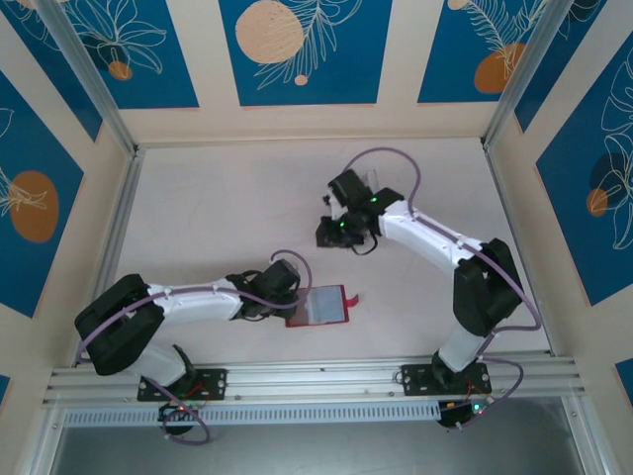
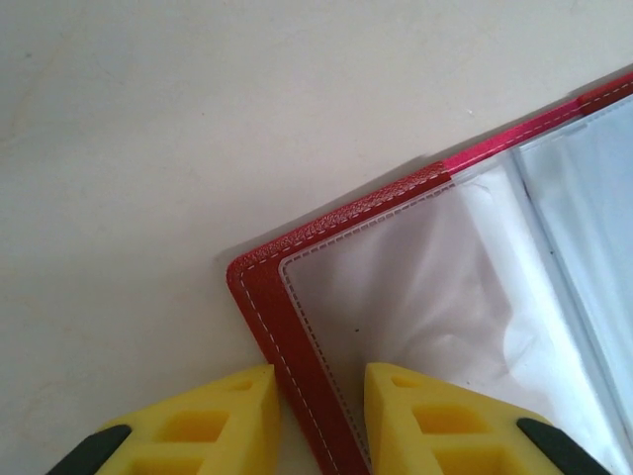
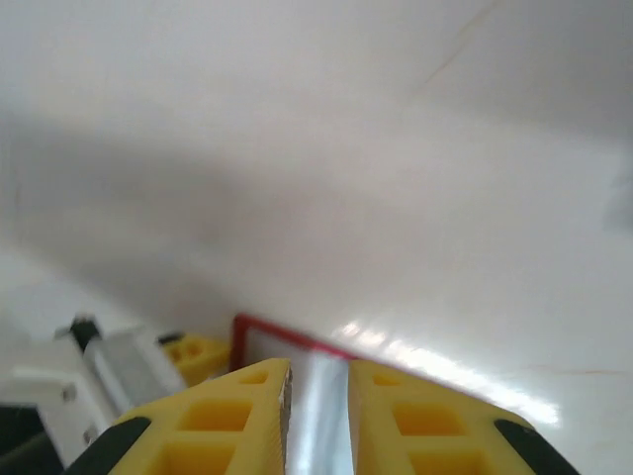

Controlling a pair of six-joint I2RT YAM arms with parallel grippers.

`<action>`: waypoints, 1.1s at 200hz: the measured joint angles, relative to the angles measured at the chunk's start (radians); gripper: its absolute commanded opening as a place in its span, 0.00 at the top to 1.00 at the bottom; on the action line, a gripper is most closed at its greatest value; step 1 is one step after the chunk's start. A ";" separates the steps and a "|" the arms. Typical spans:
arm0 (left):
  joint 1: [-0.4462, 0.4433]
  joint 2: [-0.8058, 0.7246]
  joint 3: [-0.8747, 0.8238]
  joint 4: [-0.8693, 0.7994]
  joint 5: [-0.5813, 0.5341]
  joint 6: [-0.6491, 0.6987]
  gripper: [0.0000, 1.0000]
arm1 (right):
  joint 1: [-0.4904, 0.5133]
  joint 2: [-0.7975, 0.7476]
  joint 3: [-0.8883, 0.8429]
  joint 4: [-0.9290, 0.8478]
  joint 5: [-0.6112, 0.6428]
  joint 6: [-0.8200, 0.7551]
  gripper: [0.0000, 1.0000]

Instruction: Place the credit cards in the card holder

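ok so the card holder (image 1: 321, 307) is lying open on the table (image 1: 227, 198) down around 6 o'clock, close to the near edge. Its clear sleeves (image 2: 425, 297) are face up and the snap tab (image 1: 355, 297) sticks out at its 3 o'clock side. The left jaws sit at the holder's 9 o'clock edge, nearly closed, with one yellow finger (image 2: 242, 406) on each side of the red stitched border, right by a corner. Honestly can't tell whether they're really biting the cover or just straddling it. imo that's the weak spot: it's a hold at one corner only, so any push from a card could swing the whole thing around that point or skid it along the table. The right jaws hang over mid-table, roughly 12 o'clock from the holder and well apart from it. They're open just a crack, with nothing I can make out between the fingers (image 3: 227, 416). Other worry is the sleeves. They look floppy and wrinkled, so one of the credit cards coming in at a bad angle could catch the plastic lip, buckle it, or slide on top of the pocket instead of inside. Glossy plastic won't help the aim either.
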 measured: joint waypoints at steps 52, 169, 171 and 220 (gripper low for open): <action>-0.009 0.002 0.000 0.005 -0.014 -0.018 0.73 | -0.139 0.080 0.146 -0.137 0.291 -0.064 0.68; -0.019 0.014 0.000 0.025 -0.026 -0.040 0.72 | -0.179 0.237 0.235 -0.196 0.425 -0.145 0.70; -0.019 0.014 0.000 0.026 -0.026 -0.041 0.73 | -0.179 0.240 0.238 -0.196 0.427 -0.145 0.70; -0.021 0.018 0.000 0.032 -0.030 -0.045 0.73 | -0.192 0.282 0.267 -0.195 0.444 -0.164 0.73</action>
